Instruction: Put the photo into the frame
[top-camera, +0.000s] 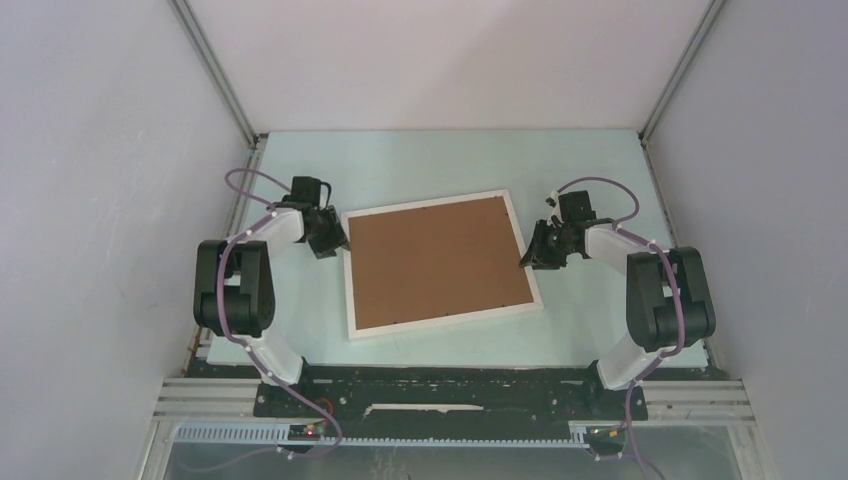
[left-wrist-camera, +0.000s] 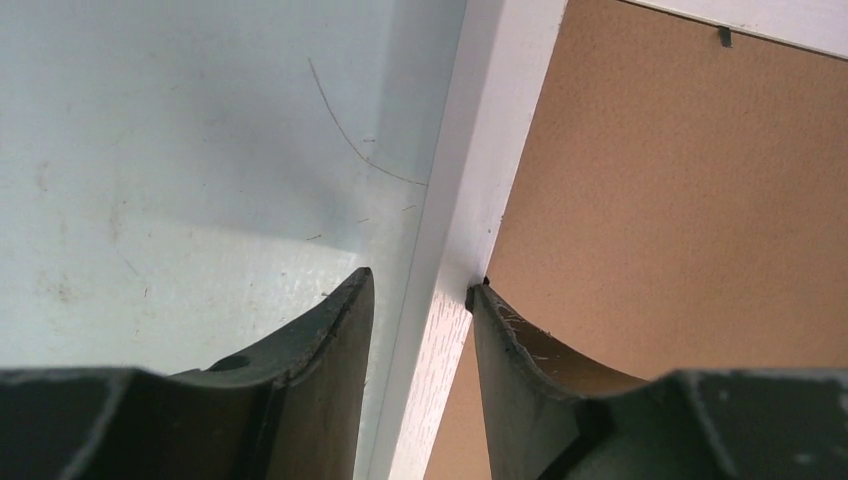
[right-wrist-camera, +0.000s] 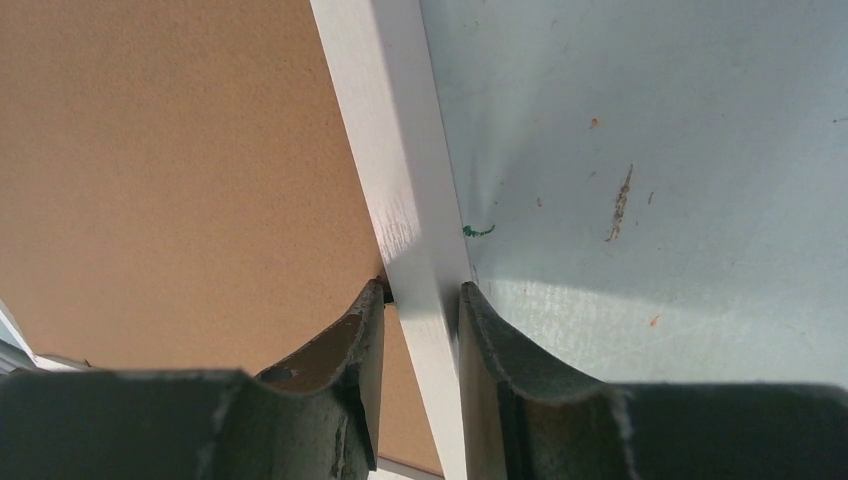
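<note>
The white frame (top-camera: 430, 203) lies flat in the middle of the table, back side up, with a brown backing board (top-camera: 435, 262) filling its opening. The photo is hidden from every view. My left gripper (top-camera: 335, 243) stands at the frame's left rail; in the left wrist view its jaws (left-wrist-camera: 421, 284) straddle the rail (left-wrist-camera: 490, 150), one finger on the table side and one on the board (left-wrist-camera: 680, 200). My right gripper (top-camera: 530, 258) is shut on the right rail (right-wrist-camera: 385, 130) in the same way (right-wrist-camera: 421, 287), with the board (right-wrist-camera: 170, 170) beside it.
The pale green table (top-camera: 450, 160) is enclosed by grey walls on the left, right and back, with metal posts at the back corners. A small dark retaining tab (left-wrist-camera: 724, 36) sits at the board's far edge. Both arm bases stand at the near edge.
</note>
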